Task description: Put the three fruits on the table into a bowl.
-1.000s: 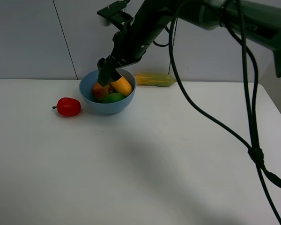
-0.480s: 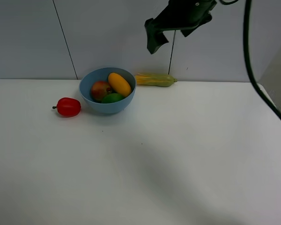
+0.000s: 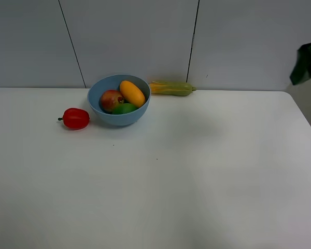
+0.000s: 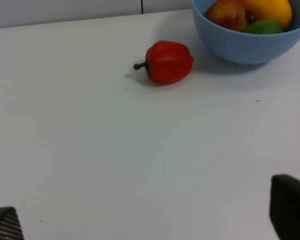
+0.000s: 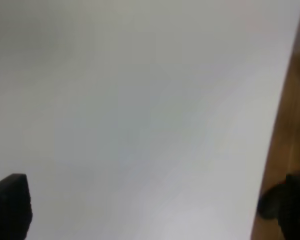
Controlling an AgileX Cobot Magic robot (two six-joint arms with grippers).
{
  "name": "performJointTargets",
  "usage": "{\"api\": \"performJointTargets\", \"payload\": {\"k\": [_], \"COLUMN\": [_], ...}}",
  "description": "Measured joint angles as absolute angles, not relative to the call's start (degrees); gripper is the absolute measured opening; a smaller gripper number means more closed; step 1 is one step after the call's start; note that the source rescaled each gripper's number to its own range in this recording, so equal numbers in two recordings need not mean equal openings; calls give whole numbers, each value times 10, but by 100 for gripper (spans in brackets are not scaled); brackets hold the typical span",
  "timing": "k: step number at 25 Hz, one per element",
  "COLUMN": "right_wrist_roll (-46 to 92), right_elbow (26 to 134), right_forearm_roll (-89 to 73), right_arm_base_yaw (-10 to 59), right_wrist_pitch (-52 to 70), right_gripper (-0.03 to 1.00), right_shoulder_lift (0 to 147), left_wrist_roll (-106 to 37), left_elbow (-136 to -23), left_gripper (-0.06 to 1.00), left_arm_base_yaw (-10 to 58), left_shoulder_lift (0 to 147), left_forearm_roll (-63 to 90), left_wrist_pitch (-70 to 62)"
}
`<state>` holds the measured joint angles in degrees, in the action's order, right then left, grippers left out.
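Observation:
The light-blue bowl (image 3: 115, 119) stands at the back left of the white table (image 3: 197, 171). In it lie the three fruits: a dark-red pomegranate (image 3: 111, 99), an orange-yellow mango (image 3: 132, 93) and a green lime (image 3: 124, 109). In the left wrist view the bowl (image 4: 240, 47) shows with the pomegranate (image 4: 229, 13), mango (image 4: 270, 8) and lime (image 4: 263, 26). My left gripper (image 4: 147, 212) is open over bare table, well short of the bowl. My right gripper (image 5: 152, 200) is open and empty above the table's right edge. A dark part of the right arm (image 3: 306, 63) shows at the far right.
A small red pepper (image 3: 75, 118) lies just left of the bowl, also seen as the pepper (image 4: 167, 61) in the left wrist view. A yellow-green corn cob (image 3: 171, 88) lies just right of the bowl by the wall. Brown floor (image 5: 290, 125) shows past the table's edge.
The right arm has left the bowl, risen and swung away to the far right edge of the view. The mango stays in the bowl with the other two fruits.

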<state>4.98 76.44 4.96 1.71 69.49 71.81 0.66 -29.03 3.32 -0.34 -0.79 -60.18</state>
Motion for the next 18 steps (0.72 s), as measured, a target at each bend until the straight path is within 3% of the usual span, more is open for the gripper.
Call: {"api": "performJointTargets", "payload": {"k": [5,11,18], "right_wrist_roll": [32,13,0], "right_elbow": [688,605,411], "right_forearm_roll": [63,63,52], "right_arm_base_yaw": [-50,-54,-54], "right_wrist_pitch": [696,679,559], "right_gripper": [100,100,100], "right_shoulder_lift": [579,416,173], "left_wrist_roll": [7,7,7], "left_elbow": [-290,-290,-290], "left_gripper": [100,100,100], "left_arm_base_yaw": [33,33,33], "left_shoulder_lift": [-3,-3,-3], "left_forearm_roll": [-8,-8,-8], "left_wrist_pitch": [-602,-602,-602]}}
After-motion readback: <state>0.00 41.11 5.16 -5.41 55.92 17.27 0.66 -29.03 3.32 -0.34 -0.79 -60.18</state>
